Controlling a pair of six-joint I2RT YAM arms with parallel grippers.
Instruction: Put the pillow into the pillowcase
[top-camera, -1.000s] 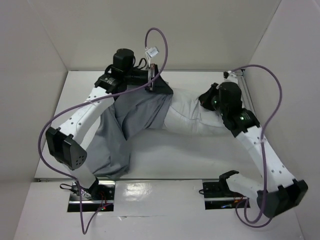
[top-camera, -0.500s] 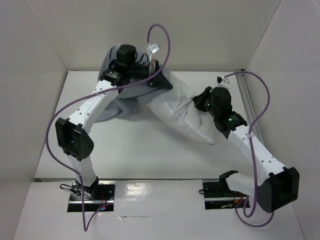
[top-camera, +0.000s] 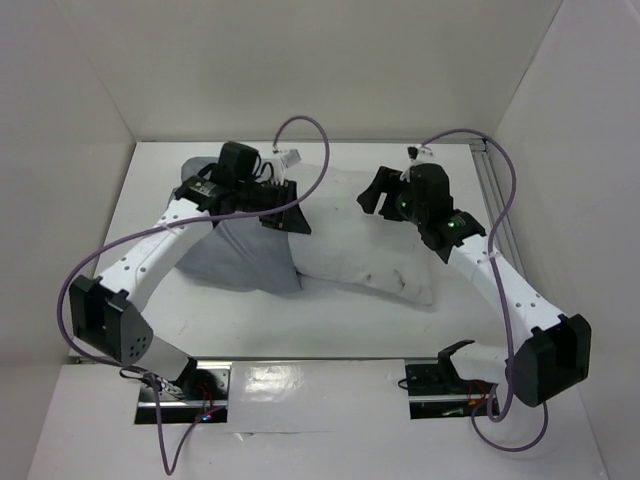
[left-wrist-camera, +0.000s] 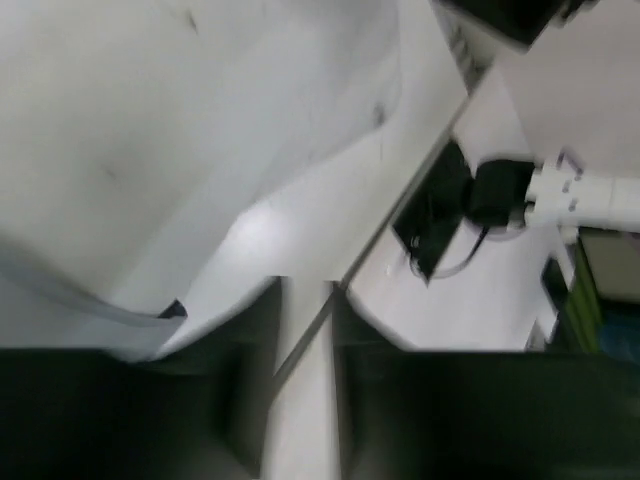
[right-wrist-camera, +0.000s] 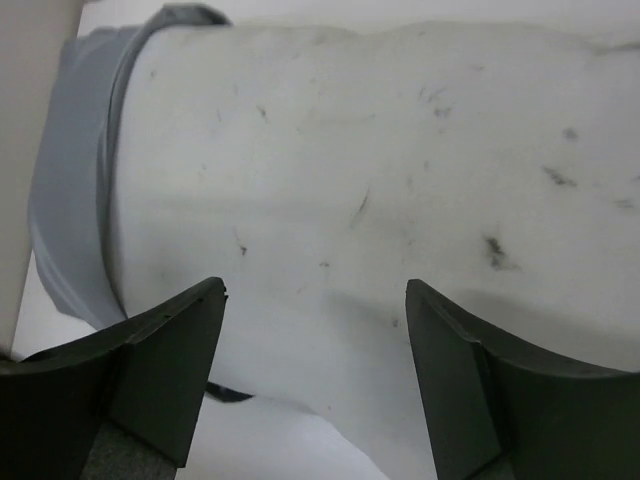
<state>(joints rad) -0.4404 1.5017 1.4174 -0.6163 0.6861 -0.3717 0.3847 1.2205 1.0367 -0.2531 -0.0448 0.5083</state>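
The white speckled pillow (top-camera: 365, 255) lies across the middle of the table. Its left end sits inside the grey pillowcase (top-camera: 240, 260), whose rim wraps the pillow in the right wrist view (right-wrist-camera: 110, 150). My left gripper (top-camera: 293, 218) is at the pillowcase mouth. In its wrist view (left-wrist-camera: 305, 290) the jaws stand a narrow gap apart with only table between them, and the pillow (left-wrist-camera: 150, 120) and a grey pillowcase edge (left-wrist-camera: 60, 288) lie to the left. My right gripper (top-camera: 368, 195) hovers wide open over the pillow (right-wrist-camera: 380, 180), fingers (right-wrist-camera: 175, 340) holding nothing.
White walls close in the table at the back and on both sides. A metal rail (top-camera: 497, 205) runs along the right edge. Purple cables (top-camera: 305, 125) loop above both wrists. The arm bases (top-camera: 440, 378) sit at the near edge.
Both arms came down and the pillow dropped flat onto the table, its left end in the pillowcase. The right gripper opened and let go of the pillow. The left jaws parted slightly.
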